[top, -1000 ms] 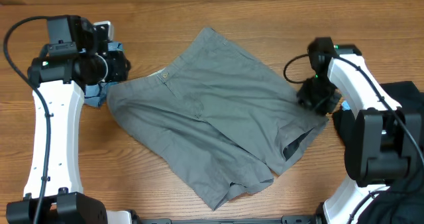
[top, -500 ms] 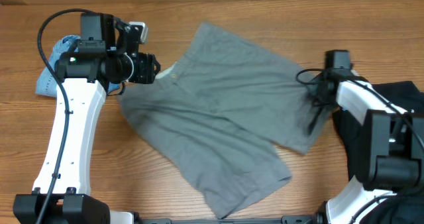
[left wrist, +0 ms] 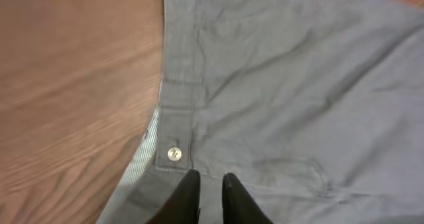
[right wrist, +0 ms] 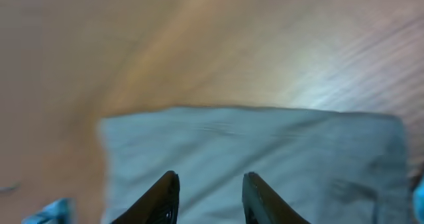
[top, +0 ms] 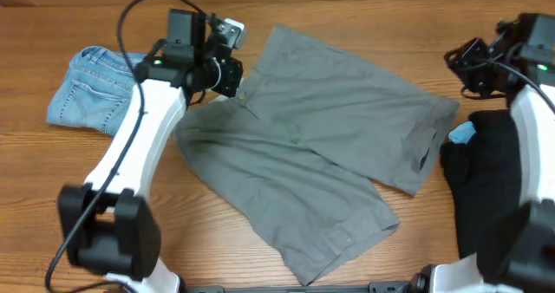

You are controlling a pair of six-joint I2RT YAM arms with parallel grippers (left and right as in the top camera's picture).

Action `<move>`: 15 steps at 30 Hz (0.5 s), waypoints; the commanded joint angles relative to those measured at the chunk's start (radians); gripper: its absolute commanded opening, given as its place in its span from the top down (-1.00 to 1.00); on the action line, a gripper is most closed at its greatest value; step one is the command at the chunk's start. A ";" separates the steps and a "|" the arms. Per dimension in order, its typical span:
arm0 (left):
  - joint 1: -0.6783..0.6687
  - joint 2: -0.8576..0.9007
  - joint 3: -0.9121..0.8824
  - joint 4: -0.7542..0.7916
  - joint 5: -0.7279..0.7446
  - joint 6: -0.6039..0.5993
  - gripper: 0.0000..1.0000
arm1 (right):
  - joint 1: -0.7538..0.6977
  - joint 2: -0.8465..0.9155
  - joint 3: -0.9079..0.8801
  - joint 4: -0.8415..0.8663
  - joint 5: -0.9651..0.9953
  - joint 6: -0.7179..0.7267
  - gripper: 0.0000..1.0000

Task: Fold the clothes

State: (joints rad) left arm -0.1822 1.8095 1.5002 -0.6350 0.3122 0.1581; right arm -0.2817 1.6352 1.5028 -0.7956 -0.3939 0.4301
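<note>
Surface: wood table point(top: 364, 7), with bare grain to one side of the left gripper point(left wrist: 211, 184) and ahead of the right gripper point(right wrist: 209, 181).
Shorts: the grey shorts point(top: 329, 154) lie spread and skewed between your two grippers and are not yet folded.
Left gripper: its tips are nearly together with a thin slit between them. They hover well above the waistband point(left wrist: 179, 105), near the button point(left wrist: 174, 153). No cloth is pinched.
Right gripper: its fingers are apart with nothing between them, and it hovers over a hem edge, apparently clear of the cloth.
Risk, shallow bite: if the left tips catch only the top layer, a lift would likely peel front from back and leave the fold baggy.
Risk, one-sided pull: with the right side holding nothing, any left pull would probably drag the whole garment and worsen the skew.
Risk, snag: the black garment point(top: 494, 180) lies close beside the hem below the right gripper. A low, wide close there could catch both cloths.
Risk, sweep: the denim point(top: 91, 89) lies on the outer side of the left arm, so an outward swing could drag it.
Edges: the waistband runs straight ahead of the left tips, and the hem line crosses ahead of the right tips.
Room: open wood lies beyond both edges, so you have the most room working away from the denim and the black garment.
</note>
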 commanded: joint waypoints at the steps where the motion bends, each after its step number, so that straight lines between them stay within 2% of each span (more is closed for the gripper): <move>1: -0.019 0.135 0.043 0.095 0.030 0.000 0.54 | 0.036 -0.176 0.029 -0.063 -0.117 -0.019 0.27; 6: -0.055 0.294 0.064 0.249 0.048 0.008 0.58 | 0.135 -0.314 0.029 -0.182 -0.115 -0.019 0.28; 7: -0.061 0.336 0.064 0.303 0.044 0.019 0.68 | 0.166 -0.333 0.029 -0.214 -0.116 -0.019 0.28; 11: -0.065 0.421 0.063 0.429 0.043 0.022 0.78 | 0.245 -0.349 0.028 -0.333 -0.115 -0.019 0.28; 13: -0.064 0.454 0.063 0.465 0.039 0.022 0.74 | 0.277 -0.346 0.026 -0.375 -0.093 -0.019 0.28; 15: -0.055 0.494 0.063 0.483 -0.058 -0.004 0.78 | 0.322 -0.346 0.022 -0.417 -0.030 -0.019 0.29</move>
State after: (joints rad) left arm -0.2474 2.2459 1.5391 -0.1764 0.3393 0.1619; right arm -0.0105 1.2922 1.5185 -1.1816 -0.4892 0.4175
